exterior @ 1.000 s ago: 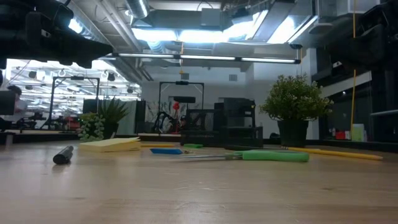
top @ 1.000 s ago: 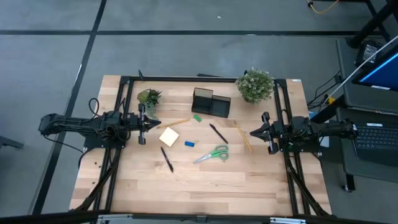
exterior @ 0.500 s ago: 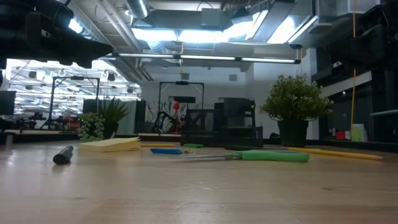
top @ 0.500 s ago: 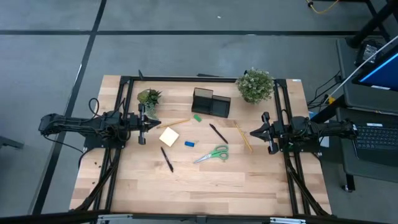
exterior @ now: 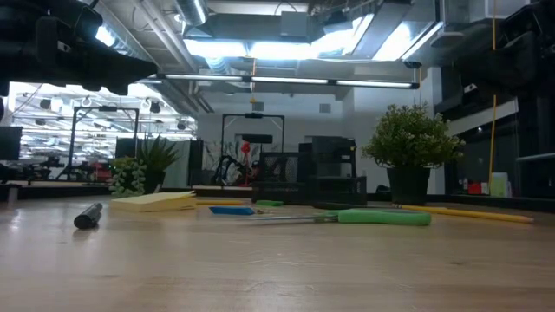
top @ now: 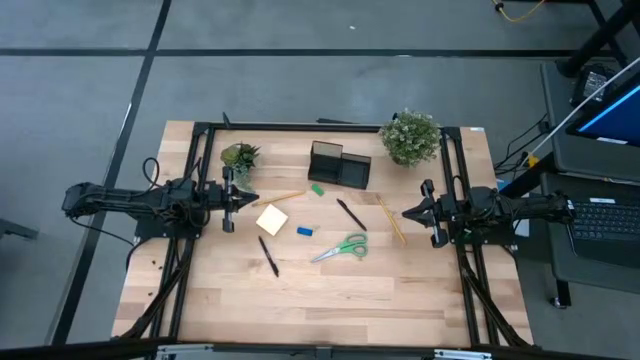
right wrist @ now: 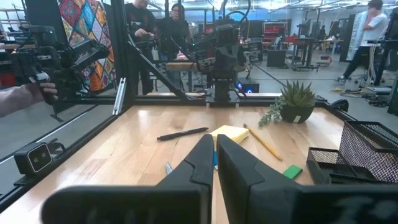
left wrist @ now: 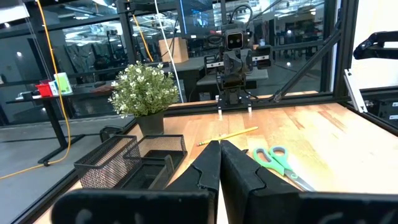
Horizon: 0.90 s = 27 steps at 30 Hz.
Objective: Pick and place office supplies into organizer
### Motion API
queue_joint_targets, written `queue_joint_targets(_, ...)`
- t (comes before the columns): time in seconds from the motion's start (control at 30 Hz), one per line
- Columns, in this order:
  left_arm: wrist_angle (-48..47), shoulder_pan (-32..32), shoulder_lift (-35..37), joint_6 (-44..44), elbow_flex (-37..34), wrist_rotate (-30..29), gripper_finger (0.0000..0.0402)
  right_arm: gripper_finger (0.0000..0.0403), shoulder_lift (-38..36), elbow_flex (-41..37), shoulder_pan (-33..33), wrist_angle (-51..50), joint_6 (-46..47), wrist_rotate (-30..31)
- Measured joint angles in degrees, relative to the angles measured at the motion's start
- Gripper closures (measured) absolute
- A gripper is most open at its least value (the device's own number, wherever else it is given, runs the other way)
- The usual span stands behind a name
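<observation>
The black mesh organizer (top: 338,165) stands near the table's far edge. Flat on the wood in front of it lie a green eraser (top: 316,189), a yellow sticky-note pad (top: 272,219), a blue eraser (top: 305,231), green-handled scissors (top: 342,247), two black pens (top: 351,214) (top: 268,255) and two pencils (top: 281,198) (top: 391,219). My left gripper (top: 243,199) hovers shut at the table's left side, pointing toward the pad. My right gripper (top: 405,212) hovers shut at the right side, just beyond the right pencil. Neither touches anything.
Two potted plants stand near the far edge: a small one (top: 239,157) by my left gripper and a bigger one (top: 411,137) right of the organizer. A black frame (top: 300,126) runs along the far edge. People (right wrist: 149,25) stand in the room beyond the table.
</observation>
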<state>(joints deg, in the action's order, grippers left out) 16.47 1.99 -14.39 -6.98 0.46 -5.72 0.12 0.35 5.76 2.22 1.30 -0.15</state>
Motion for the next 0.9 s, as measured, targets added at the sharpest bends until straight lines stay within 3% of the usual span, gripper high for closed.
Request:
queue_joint_targets(0.33,0.0,0.0,0.0,7.5,0.0,0.0,0.0398,0.0379,0.0,0.0,0.0,0.0,0.0,0.0)
queue_joint_targets(0.9,0.0,0.0,0.0,7.0,0.0,-0.3,0.0398,0.0380,0.0,0.0,0.0,2.7,-2.9,0.0)
